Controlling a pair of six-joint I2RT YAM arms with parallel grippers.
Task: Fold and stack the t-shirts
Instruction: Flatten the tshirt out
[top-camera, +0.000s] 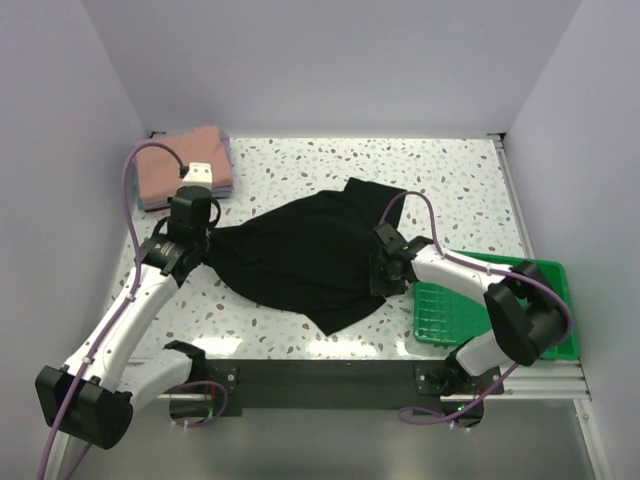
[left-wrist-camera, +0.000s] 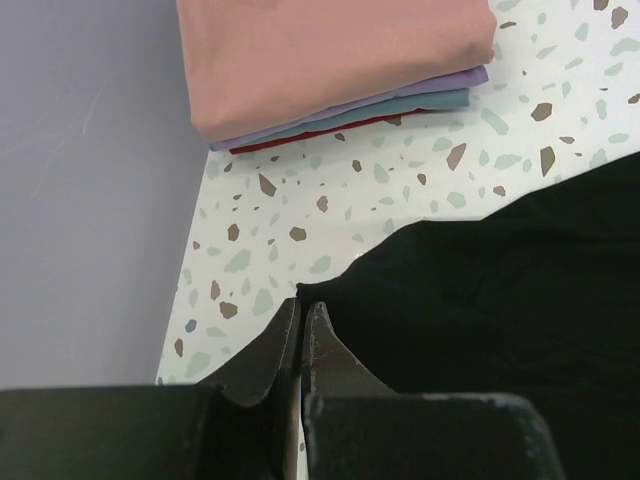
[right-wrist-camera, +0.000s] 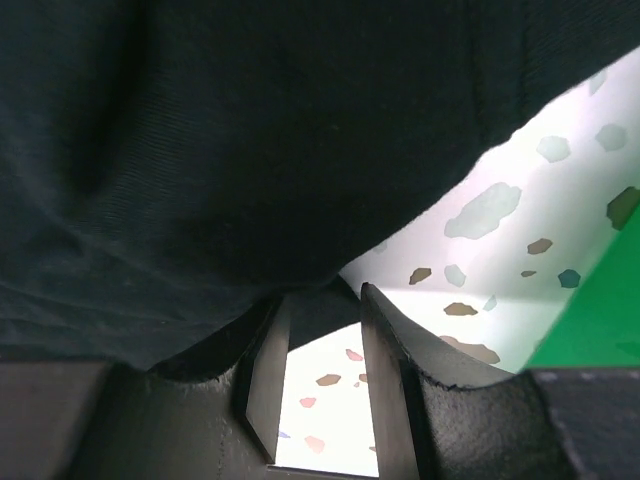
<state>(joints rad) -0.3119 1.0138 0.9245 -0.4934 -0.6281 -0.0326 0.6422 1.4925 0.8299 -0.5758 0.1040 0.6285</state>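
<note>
A black t-shirt (top-camera: 300, 255) lies crumpled on the speckled table. My left gripper (top-camera: 195, 250) is at its left edge; in the left wrist view the jaws (left-wrist-camera: 302, 305) are shut with the shirt's corner (left-wrist-camera: 480, 300) pinched at their tips. My right gripper (top-camera: 383, 275) is at the shirt's right edge. In the right wrist view it (right-wrist-camera: 322, 300) is open, and the black cloth (right-wrist-camera: 250, 130) drapes over the left finger and reaches between the tips. A stack of folded t-shirts (top-camera: 185, 165) lies at the back left, salmon-pink (left-wrist-camera: 330, 50) on top, with lavender (left-wrist-camera: 450, 82) and bluish (left-wrist-camera: 440, 100) ones below.
A green plastic tray (top-camera: 495, 310) stands at the near right, beside the right arm; its edge shows in the right wrist view (right-wrist-camera: 600, 320). The left wall (left-wrist-camera: 80, 180) is close to the left gripper and the stack. A thin red layer (left-wrist-camera: 330, 130) lies under the stack.
</note>
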